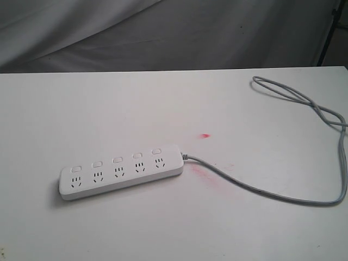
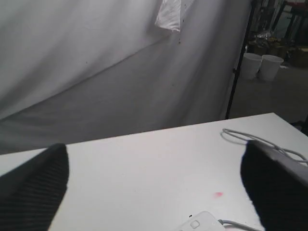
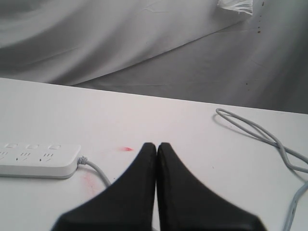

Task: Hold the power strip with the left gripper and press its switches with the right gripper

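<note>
The white power strip [image 1: 120, 170] lies flat on the white table [image 1: 174, 228], left of centre, with a row of small white switches [image 1: 117, 160] above its sockets and a grey cord [image 1: 272, 193] trailing right. Neither gripper shows in the exterior view. In the left wrist view my left gripper [image 2: 154, 185] stands wide open, nothing between its fingers [image 2: 33, 192], and only the cord end of the strip [image 2: 202, 223] shows at the frame edge. My right gripper [image 3: 157, 146] is shut and empty, above bare table, with the strip [image 3: 38, 160] off to one side.
The cord loops [image 1: 304, 103] at the table's far right corner. Red smudges [image 1: 205, 135] mark the table by the strip's cord end. A grey cloth backdrop [image 1: 163, 32] hangs behind the table. Two white buckets [image 2: 262, 65] stand on the floor beyond.
</note>
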`<control>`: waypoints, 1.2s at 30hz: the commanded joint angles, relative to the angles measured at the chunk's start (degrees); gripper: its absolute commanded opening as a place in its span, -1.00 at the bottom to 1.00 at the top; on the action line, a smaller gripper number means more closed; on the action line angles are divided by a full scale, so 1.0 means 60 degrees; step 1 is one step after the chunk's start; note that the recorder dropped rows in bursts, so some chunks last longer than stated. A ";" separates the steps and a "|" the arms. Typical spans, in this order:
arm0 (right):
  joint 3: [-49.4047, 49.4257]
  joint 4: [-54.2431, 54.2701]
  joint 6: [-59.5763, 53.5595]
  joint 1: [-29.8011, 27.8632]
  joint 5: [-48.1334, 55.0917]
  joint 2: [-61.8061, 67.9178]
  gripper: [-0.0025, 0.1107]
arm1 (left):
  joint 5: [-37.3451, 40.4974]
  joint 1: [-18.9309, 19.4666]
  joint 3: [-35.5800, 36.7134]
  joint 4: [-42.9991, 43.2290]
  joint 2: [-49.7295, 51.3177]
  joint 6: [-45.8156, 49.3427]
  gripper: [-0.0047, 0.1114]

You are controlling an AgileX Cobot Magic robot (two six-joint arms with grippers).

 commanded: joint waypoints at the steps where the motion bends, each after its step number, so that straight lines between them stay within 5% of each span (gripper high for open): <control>1: 0.0025 -0.0072 0.0005 -0.0077 0.0052 -0.0064 -0.96 | 0.0132 0.0018 -0.0029 0.0436 -0.0719 -0.0214 -0.08; 5: 0.0025 -0.0054 0.0005 -0.0077 0.0052 -0.0064 -0.96 | 0.0132 0.0018 -0.0029 0.0402 -0.1080 -0.0214 -0.75; 7: 0.0025 -0.0054 0.0005 -0.0077 0.0052 -0.0064 -0.96 | 0.0113 0.0018 -0.0029 0.0355 -0.1211 -0.0197 -0.91; 12: 0.0025 -0.0054 0.0005 -0.0077 0.0052 -0.0064 -0.96 | 0.0857 0.0018 -0.0029 0.0778 -0.1572 -0.0242 -0.91; 14: 0.0025 -0.0054 0.0005 -0.0077 0.0052 -0.0064 -0.96 | 0.0586 0.0018 -0.0029 0.1982 -0.1596 -0.0343 -0.91; 18: 0.0025 -0.0054 0.0005 -0.0077 0.0052 -0.0064 -0.96 | 0.0452 0.0018 -0.0010 0.4206 -0.2217 -0.2018 -0.91; 24: 0.0025 -0.0054 0.0005 -0.0077 0.0052 -0.0064 -0.96 | 0.0342 0.0018 0.1047 0.5616 -0.3421 -0.3978 -0.91; 31: 0.0025 -0.0054 0.0005 -0.0077 0.0052 -0.0064 -0.96 | -0.4365 0.0018 0.4678 0.6249 -0.3845 -0.4248 -0.91; 36: 0.0025 -0.0037 0.0005 -0.0077 0.0052 -0.0064 -0.96 | -0.5488 0.0018 0.6361 0.6249 -0.3945 -0.4230 -0.91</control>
